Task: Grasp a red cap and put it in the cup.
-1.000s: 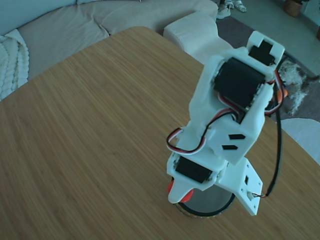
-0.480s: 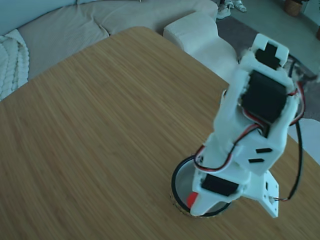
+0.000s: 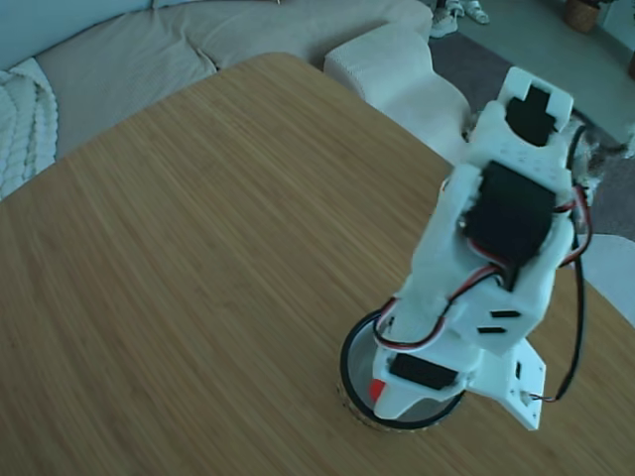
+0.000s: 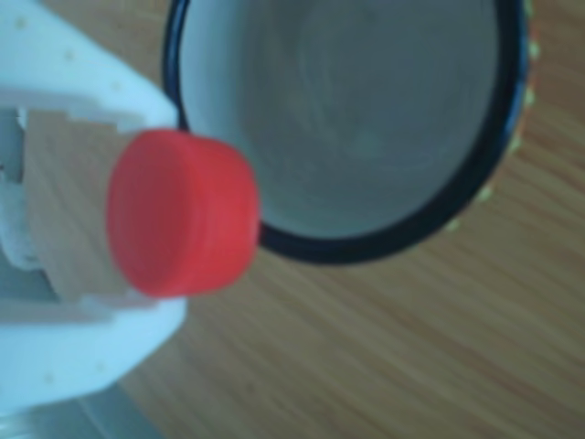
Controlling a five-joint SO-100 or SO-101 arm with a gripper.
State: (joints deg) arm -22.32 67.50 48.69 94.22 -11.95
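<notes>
In the fixed view, the white arm leans down over the cup [image 3: 353,349], which stands on the wooden surface [image 3: 179,258] near its lower edge. The end effector [image 3: 382,395] hangs at the cup's mouth, a sliver of the red cap [image 3: 376,389] showing beside it.

In the other view (blurred, very close), the end effector [image 4: 87,215] pinches the red cap [image 4: 181,212] between its white fingers [image 4: 73,87], the cap overlapping the cup's [image 4: 366,247] black rim, pale inside visible.

Light wood-grain surface [image 3: 198,248] with rounded corner. Beige fabric sofa [image 3: 129,50] behind it; white knitted blanket [image 3: 20,119] at left. Daylight, cool-toned.
</notes>
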